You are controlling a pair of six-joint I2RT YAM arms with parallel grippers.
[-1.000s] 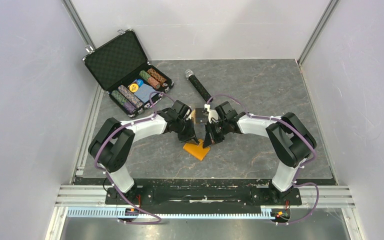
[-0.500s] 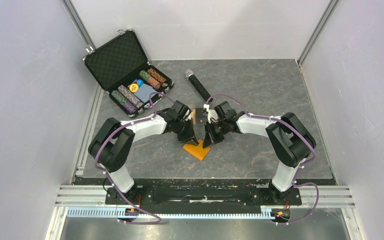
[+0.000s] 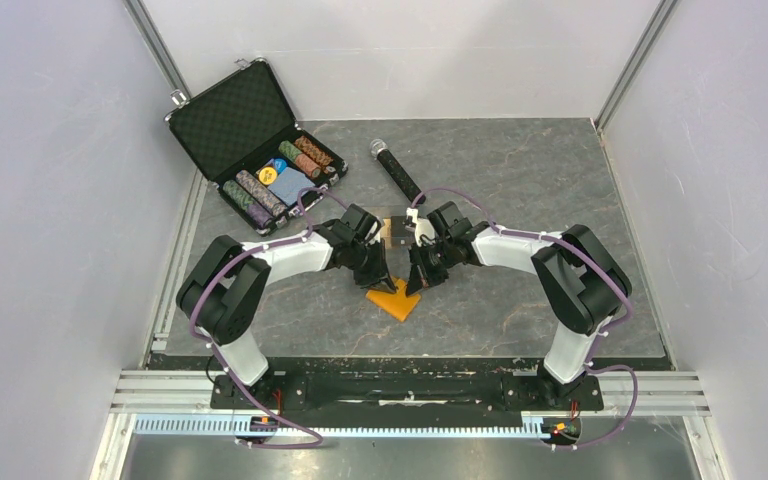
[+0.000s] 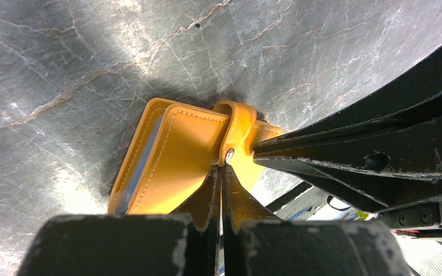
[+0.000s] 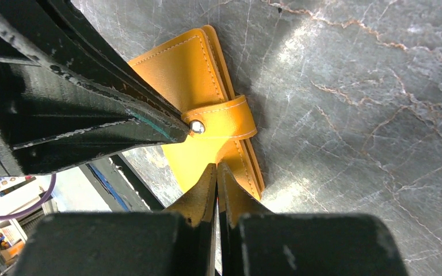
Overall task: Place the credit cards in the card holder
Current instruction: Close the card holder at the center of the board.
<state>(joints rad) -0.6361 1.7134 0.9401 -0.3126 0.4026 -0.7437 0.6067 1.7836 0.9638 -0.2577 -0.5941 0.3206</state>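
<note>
The card holder (image 3: pixel 397 301) lies folded on the tabletop (image 3: pixel 530 190), midway between both arms, its strap wrapped over one edge. The left claw (image 4: pixel 221 168) has its fingers pressed together, tips at the strap's snap (image 5: pixel 195 127). The right claw (image 5: pixel 216 167) also has its fingers together, tips on the orange cover beside the strap. The credit cards (image 3: pixel 396 231) lie just beyond the claws, partly hidden.

walls (image 3: pixel 50 200): plain pale grey | table (image 3: pixel 520 180): dark marbled grey, glossy glare
</note>
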